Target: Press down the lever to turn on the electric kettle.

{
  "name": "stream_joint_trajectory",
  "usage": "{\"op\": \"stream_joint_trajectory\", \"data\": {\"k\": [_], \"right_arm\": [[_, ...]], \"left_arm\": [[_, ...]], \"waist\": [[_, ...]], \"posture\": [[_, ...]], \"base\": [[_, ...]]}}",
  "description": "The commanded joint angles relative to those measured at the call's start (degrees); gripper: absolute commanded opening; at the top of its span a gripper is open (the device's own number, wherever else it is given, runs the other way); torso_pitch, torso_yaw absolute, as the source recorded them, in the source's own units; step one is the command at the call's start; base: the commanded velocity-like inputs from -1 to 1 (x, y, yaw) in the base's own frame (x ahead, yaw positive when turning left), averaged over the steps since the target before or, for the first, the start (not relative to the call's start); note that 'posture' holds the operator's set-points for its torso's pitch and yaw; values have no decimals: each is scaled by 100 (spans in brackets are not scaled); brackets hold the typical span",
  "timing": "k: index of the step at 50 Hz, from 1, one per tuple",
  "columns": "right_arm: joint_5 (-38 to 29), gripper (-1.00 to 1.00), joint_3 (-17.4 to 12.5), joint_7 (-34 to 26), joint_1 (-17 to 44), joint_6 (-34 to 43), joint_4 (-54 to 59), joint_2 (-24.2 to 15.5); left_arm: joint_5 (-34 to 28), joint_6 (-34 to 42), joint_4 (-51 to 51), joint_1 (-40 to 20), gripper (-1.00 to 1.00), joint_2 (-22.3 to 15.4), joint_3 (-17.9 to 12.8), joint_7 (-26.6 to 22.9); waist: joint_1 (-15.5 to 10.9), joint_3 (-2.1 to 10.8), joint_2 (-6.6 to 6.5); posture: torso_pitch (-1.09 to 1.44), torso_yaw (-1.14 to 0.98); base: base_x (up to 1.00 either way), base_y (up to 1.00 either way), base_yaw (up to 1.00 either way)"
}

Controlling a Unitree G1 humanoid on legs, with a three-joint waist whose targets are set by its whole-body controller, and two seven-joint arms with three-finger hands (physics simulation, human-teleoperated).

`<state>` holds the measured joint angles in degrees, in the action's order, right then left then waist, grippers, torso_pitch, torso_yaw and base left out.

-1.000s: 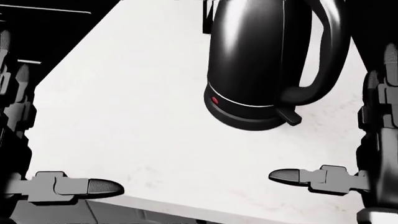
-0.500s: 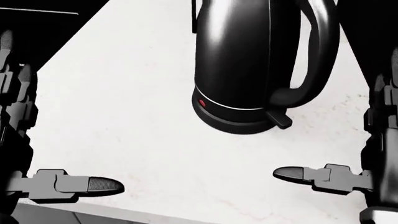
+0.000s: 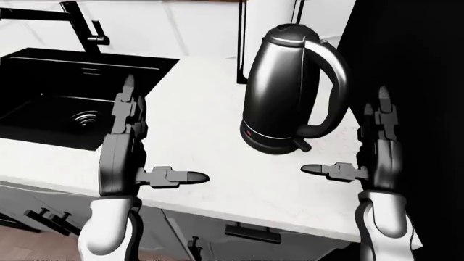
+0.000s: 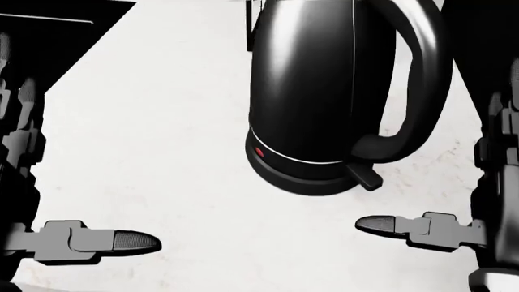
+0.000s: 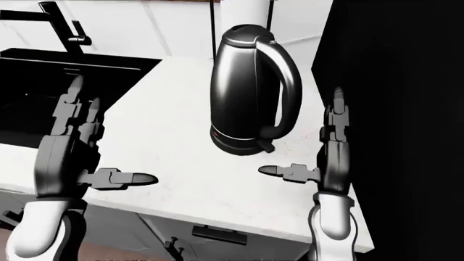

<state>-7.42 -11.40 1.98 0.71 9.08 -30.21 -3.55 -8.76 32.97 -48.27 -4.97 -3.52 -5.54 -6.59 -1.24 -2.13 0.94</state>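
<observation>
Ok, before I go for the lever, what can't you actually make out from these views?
- Kettle top: cut off by the head view's upper edge.
- Lever: a small black tab below the handle; up or down unclear, black on black.
- Right hand: wrist cut off by the head view's right edge.
- Sink: basin's left part beyond the left-eye view's edge.

The glossy black electric kettle (image 3: 290, 92) stands on the white stone counter (image 3: 196, 114), right of the black recessed sink (image 3: 65, 98).
</observation>
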Motion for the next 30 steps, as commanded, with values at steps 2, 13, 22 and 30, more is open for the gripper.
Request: {"op": "stream_joint_trajectory", "data": {"k": [2, 13, 22, 30], "right_arm": [[-14, 100, -21, 23, 72, -91, -157, -43], [81, 100, -5, -139, 149, 24, -83, -89], [121, 100, -20, -292, 375, 269, 22, -209], [172, 100, -110, -397, 718, 632, 52, -377]], "left_arm": [[5, -87, -99, -68, 100, 1, 15, 1], [24, -161, -19, -75, 100, -4, -6, 5], [7, -161, -31, -55, 100, 0, 13, 5], [12, -160, -31, -57, 100, 1, 3, -5]], "waist": [[-25, 99, 223], [35, 185, 11], [48, 219, 8], [47, 219, -16]], "posture": [[0, 0], [0, 0], [0, 0], [0, 0]], "base": [[0, 0, 0], [0, 0, 0], [0, 0, 0], [0, 0, 0]]}}
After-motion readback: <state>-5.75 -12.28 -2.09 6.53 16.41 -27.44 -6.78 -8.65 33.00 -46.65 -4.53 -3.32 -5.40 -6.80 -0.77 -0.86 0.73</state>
